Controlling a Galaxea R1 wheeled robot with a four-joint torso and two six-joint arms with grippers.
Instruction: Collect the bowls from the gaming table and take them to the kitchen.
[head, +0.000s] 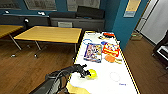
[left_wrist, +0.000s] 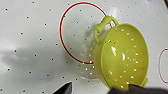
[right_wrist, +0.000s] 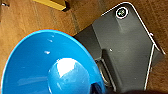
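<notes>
Office break or recreation room: teal walls (head: 113, 20), wood floor (head: 22, 70), wooden-topped tables (head: 50, 33), framed wall posters (head: 40, 4), and a white game table (head: 105, 85) strewn with boxed games (head: 93, 52).

Even, fairly bright room light falls from above. The glossy white bench (head: 105, 75) glares, washing out its near end. Everything looks soft and blurred. The yellow-green bowl (left_wrist: 122, 57) carries small white highlights and casts a grey shadow; the blue bowl (right_wrist: 50, 65) shines with pale reflections. Lines bend near the wide view's edges.
</notes>
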